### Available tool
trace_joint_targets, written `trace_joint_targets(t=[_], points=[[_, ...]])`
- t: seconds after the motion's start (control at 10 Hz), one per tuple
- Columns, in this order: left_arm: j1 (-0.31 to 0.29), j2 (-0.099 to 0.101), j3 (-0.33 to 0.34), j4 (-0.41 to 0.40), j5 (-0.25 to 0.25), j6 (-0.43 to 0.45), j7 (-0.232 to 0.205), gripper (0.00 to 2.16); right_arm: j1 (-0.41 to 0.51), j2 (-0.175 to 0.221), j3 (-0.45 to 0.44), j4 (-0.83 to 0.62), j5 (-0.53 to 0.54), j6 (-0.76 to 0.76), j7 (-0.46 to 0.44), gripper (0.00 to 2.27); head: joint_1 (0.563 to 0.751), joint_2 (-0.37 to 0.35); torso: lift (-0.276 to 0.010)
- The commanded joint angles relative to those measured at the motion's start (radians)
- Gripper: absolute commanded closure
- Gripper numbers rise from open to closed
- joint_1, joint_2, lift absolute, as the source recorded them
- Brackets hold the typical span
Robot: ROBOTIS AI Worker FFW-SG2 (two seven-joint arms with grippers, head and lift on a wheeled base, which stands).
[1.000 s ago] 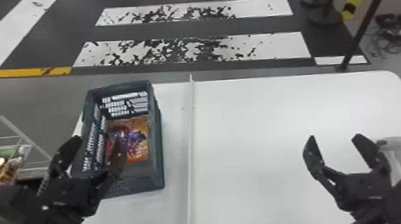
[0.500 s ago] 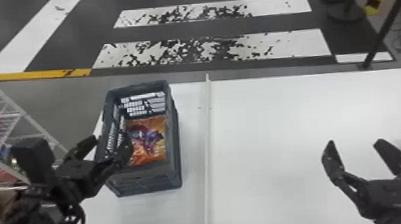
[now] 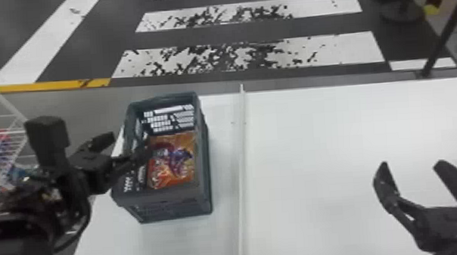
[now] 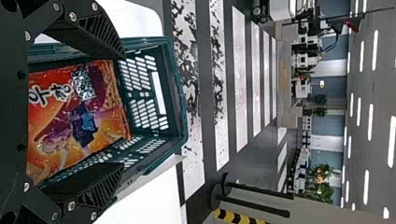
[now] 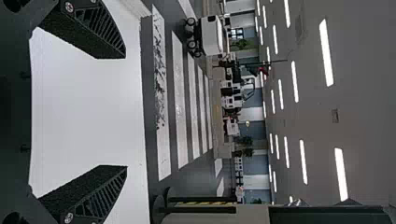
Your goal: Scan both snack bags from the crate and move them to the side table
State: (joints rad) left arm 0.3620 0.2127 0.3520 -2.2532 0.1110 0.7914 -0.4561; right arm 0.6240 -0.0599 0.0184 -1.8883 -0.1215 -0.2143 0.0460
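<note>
One glossy orange-red snack bag [image 3: 173, 164] with purple-and-white print.

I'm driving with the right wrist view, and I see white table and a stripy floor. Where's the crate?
Observer: The head view has the crate standing left of the long white strip.
Operator: Ooh, are there any snacks in it?
Observer: Yes, an orange snack bag lies inside.
Operator: And where's the other gripper?
Observer: The left gripper is at the crate, with its fingers spread apart.
</note>
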Motion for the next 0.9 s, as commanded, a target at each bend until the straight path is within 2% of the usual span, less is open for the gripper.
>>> trace_joint_targets(t=[0.0, 0.2, 0.4, 0.5, 0.8], points=[[-0.040, 0.047, -0.033, 0.038, -0.056, 0.015, -0.035, 0.19, 0.003, 0.000, -0.002, 0.000, 0.000, 0.005, 0.000, 0.09, 0.695, 0.162, -0.075], [-0.098, 0.086, -0.053, 0.096, -0.111, 0.036, -0.102, 0.19, 0.007, 0.000, 0.000, -0.002, 0.003, 0.011, 0.000, 0.09, 0.695, 0.162, -0.075], [-0.161, 0.106, -0.094, 0.175, -0.146, 0.033, -0.138, 0.19, 0.017, 0.000, -0.002, -0.008, 0.003, 0.008, 0.000, 0.09, 0.695, 0.162, -0.075], [-0.187, 0.122, -0.126, 0.213, -0.182, 0.033, -0.148, 0.19, 0.023, 0.000, -0.003, -0.012, 0.003, 0.011, 0.000, 0.09, 0.695, 0.161, -0.075], [-0.278, 0.157, -0.229, 0.325, -0.261, 0.015, -0.219, 0.19, 0.033, 0.009, -0.003, -0.018, 0.006, 0.008, 0.000, 0.09, 0.695, 0.148, -0.075]])
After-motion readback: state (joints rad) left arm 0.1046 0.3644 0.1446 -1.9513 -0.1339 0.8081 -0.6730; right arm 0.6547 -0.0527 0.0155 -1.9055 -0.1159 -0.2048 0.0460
